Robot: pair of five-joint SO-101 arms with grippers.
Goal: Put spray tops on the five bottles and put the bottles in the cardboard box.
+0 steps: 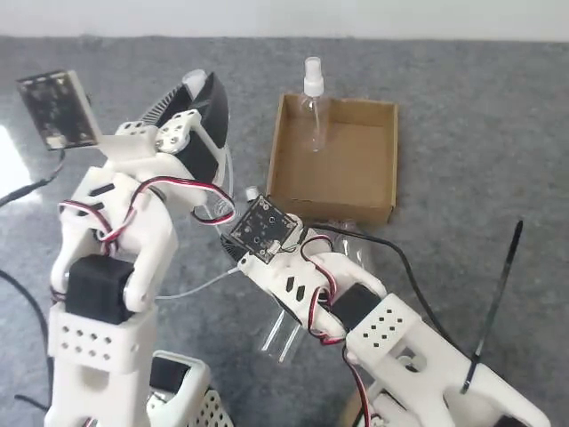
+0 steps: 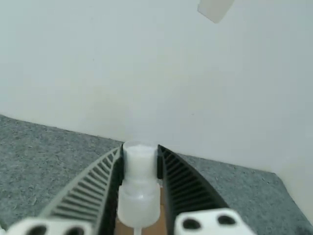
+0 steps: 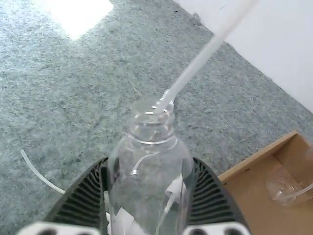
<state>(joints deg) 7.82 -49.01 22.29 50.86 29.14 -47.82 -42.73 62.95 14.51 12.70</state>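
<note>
My left gripper (image 2: 139, 157) is shut on a white spray top (image 2: 139, 171), held high over the carpet; from above the top (image 1: 194, 82) shows between the black fingers. Its thin dip tube (image 3: 195, 63) slants down into the open neck of a clear bottle (image 3: 149, 166). My right gripper (image 3: 149, 174) is shut on that bottle's body, holding it upright just left of the cardboard box (image 1: 378, 191). The bottle's neck (image 1: 252, 192) peeks out beside the right wrist's camera board. In the box stands one clear bottle (image 1: 314, 111) with a spray top on.
Clear bottles without tops lie on the grey carpet under the right arm (image 1: 283, 334) and by the box's front wall (image 1: 356, 236). A spray top with its thin tube (image 3: 39, 174) lies on the carpet. A white perforated part of my own arm shows at the near edge.
</note>
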